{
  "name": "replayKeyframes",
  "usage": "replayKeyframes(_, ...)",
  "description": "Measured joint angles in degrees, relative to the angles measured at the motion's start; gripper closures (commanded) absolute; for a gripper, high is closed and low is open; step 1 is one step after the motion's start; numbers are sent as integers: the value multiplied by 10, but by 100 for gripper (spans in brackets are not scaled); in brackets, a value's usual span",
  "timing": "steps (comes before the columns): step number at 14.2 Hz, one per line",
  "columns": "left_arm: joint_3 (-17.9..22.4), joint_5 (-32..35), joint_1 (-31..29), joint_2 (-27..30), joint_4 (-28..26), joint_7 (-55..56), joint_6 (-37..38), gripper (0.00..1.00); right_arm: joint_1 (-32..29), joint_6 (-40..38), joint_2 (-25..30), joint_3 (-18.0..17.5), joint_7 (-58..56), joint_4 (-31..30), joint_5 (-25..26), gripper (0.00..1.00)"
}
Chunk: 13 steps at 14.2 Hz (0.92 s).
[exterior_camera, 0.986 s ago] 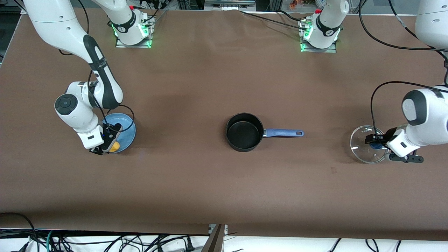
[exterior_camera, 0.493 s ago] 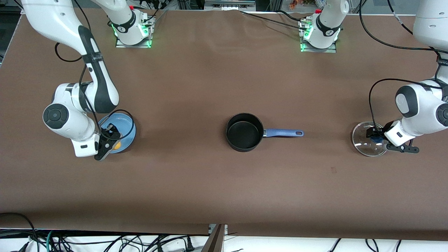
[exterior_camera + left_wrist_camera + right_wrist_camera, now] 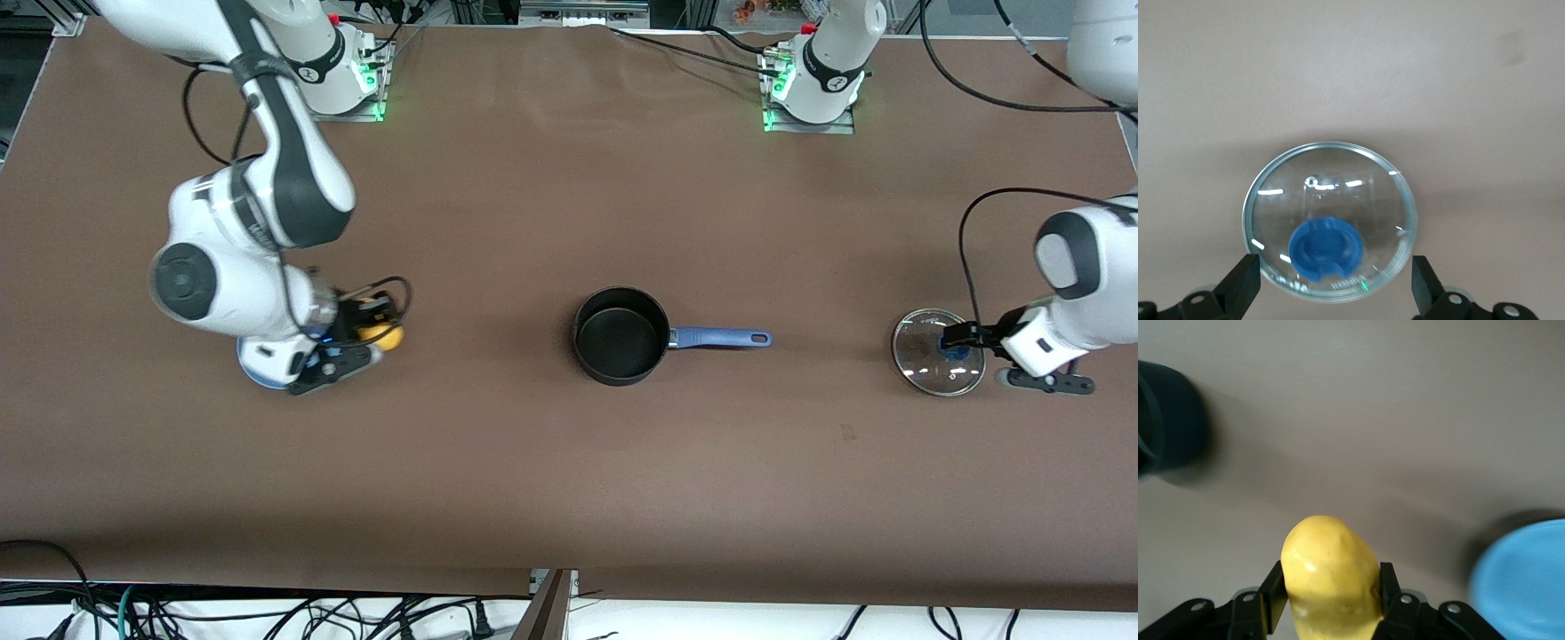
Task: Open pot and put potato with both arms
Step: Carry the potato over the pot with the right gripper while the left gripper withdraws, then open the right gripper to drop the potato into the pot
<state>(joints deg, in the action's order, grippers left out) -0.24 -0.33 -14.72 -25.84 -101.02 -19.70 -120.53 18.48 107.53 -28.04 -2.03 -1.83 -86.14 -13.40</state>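
Observation:
The black pot [image 3: 621, 336] stands lidless in the middle of the table, its blue handle [image 3: 720, 337] pointing toward the left arm's end. Its glass lid [image 3: 938, 363] lies flat on the table at that end. My left gripper [image 3: 958, 340] is open over the lid's blue knob [image 3: 1325, 248], its fingers [image 3: 1245, 285] spread wide and apart from the knob. My right gripper [image 3: 378, 329] is shut on the yellow potato [image 3: 389, 336], holding it over the table between plate and pot. The right wrist view shows the potato [image 3: 1331, 577] clamped between both fingers and the pot's edge [image 3: 1165, 420].
A light-blue plate [image 3: 256, 373] sits toward the right arm's end, mostly covered by the right arm, and its rim [image 3: 1525, 580] shows in the right wrist view. Bare brown tabletop [image 3: 498, 427] surrounds the pot.
The right gripper lifted the potato off the plate and carried it toward the pot. The left gripper set the lid flat and opened, letting go of the knob.

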Motion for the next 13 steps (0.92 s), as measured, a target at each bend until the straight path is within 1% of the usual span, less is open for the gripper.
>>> replayKeyframes(2,-1,0,28,37,40,44,71,0,48,47,-13,-18,125,1,-5,100)
replayKeyframes(4,-2,0,59,78,71,90,142,0,119,119,-36,-23,268,2,-6,100)
replayKeyframes(7,-1,0,81,118,126,135,242,0,224,221,-96,-23,462,24,-4,100)
replayKeyframes(8,-1,0,82,124,143,147,272,0,243,244,-115,-22,497,36,-3,63)
replayKeyframes(9,-1,0,84,129,158,160,297,0,253,261,-130,-20,519,47,-2,1)
replayKeyframes(11,-1,0,91,141,172,178,319,0,251,275,-141,-16,538,62,-2,0)
replayKeyframes(13,-1,0,96,153,173,189,330,0,246,274,-141,-12,545,78,-2,0)
